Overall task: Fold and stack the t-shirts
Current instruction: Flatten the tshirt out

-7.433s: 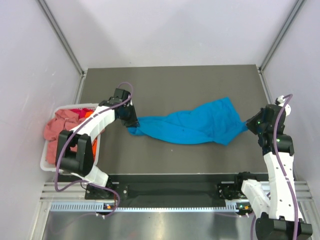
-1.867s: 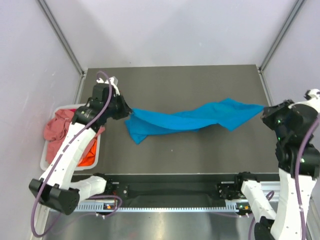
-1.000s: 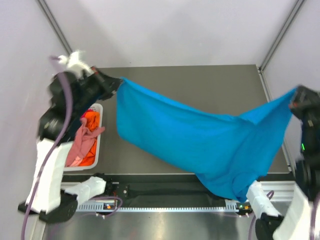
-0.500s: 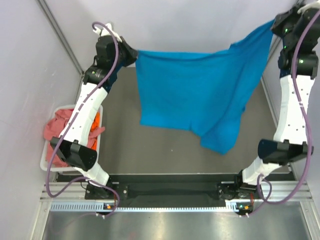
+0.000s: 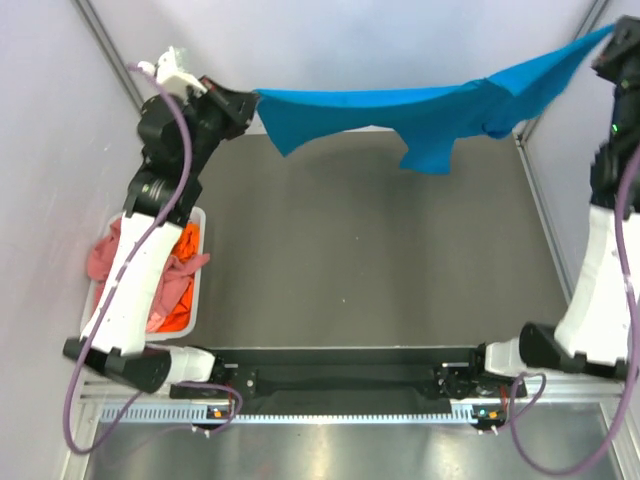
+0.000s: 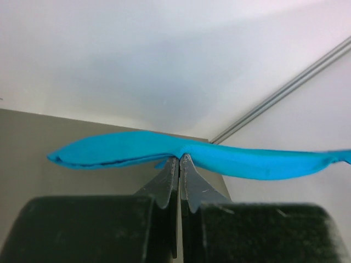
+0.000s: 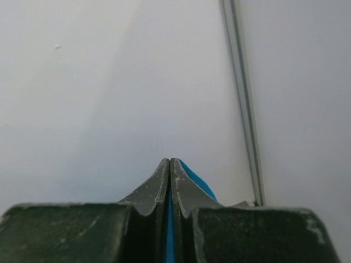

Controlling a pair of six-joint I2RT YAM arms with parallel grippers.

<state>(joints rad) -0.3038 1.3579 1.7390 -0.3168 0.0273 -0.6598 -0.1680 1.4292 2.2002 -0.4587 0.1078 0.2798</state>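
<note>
Turquoise t-shirt (image 5: 400, 100) hangs stretched above the far edge of the bench (image 5: 350, 260), long axis side to side, one end pinched tight in the left gripper (image 5: 248, 102), the other in the right gripper (image 5: 610, 38).

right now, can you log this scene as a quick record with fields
blue t-shirt: stretched in the air between both arms, over the far edge of the table, one part hanging lower towards the right
left end effector: shut on the blue t-shirt's left end
right end effector: shut on its right end
basket: white, at the table's left side
in basket: pink t-shirt and orange t-shirt, crumpled
task stage: nothing folded or stacked yet
</note>
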